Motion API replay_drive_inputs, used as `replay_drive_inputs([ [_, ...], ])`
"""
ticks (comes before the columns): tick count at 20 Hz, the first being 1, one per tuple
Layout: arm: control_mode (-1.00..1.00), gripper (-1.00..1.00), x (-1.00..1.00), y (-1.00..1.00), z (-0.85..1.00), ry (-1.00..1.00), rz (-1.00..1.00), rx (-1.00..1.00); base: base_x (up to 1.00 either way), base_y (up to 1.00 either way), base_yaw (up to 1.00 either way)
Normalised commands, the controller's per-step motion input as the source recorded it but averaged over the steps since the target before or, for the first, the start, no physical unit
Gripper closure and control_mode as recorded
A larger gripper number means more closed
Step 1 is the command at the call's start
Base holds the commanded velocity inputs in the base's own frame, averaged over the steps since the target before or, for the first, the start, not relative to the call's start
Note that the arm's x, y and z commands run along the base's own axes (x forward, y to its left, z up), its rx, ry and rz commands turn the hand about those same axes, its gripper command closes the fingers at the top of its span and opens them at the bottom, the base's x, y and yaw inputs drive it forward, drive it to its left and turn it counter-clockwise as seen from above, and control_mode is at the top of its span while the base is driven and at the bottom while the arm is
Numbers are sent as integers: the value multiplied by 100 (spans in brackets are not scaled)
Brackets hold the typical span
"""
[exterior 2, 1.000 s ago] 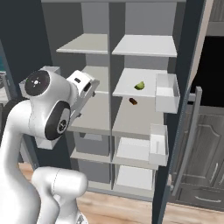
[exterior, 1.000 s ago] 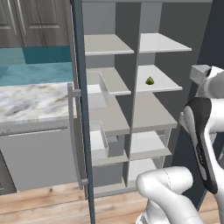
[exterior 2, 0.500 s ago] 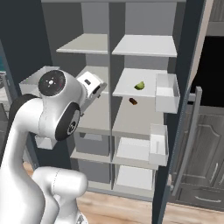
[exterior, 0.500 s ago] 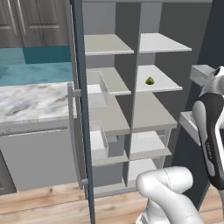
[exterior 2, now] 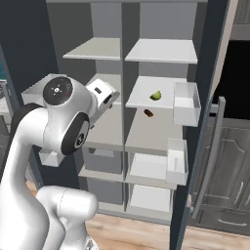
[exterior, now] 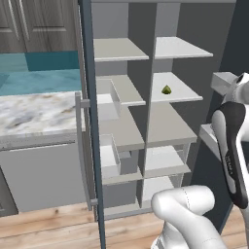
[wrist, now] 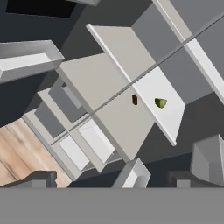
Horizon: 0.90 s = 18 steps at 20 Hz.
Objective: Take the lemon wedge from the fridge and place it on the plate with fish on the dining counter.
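Arm: you have it raised in front of the open fridge (exterior: 170, 14); in the right base view the big round joint sits at the height of the middle shelves, left of the centre divider, and the white hand (exterior 2: 101, 95) reaches up and forward from it towards the shelves.
Arm, left base view: you see the dark-and-white forearm at the right edge, standing nearly upright beside the fridge's right wall.
Hand tilt: it is rolled, so in the hand view the shelves run as slanted bands across the picture.
Jaws: released and spread wide, with nothing between them; the hand is well apart from every shelf.
Lemon wedge (exterior: 166, 89): it lies on the second shelf from the top in the right column, near the middle of that shelf, resting on its own.
Lemon wedge, other views: right base view (exterior 2: 156, 95), hand view (wrist: 161, 103).
Brown spot (exterior 2: 149, 113): a small dark thing just below the front edge of the lemon's shelf; you cannot tell what it is.
Door bins (exterior 2: 186, 102): pale grey trays on the open right door, beside the lemon's shelf.
Table (exterior: 34, 114): the marble slab lies left of the open left door.
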Motion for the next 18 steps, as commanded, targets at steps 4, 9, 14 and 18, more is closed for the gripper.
replay_drive_inputs([
  [4, -100, -100, 0, 0, 0, 0, 0, 0, 0, 0, 0],
  [9, -100, -100, 1, 0, 0, 0, -1, 0, 0, 0, 0],
  [14, -100, -100, 16, -11, 0, 0, -7, 0, 0, 0, 0],
  [18, 100, -100, 0, 0, 0, 0, 0, 0, 56, -3, -11],
])
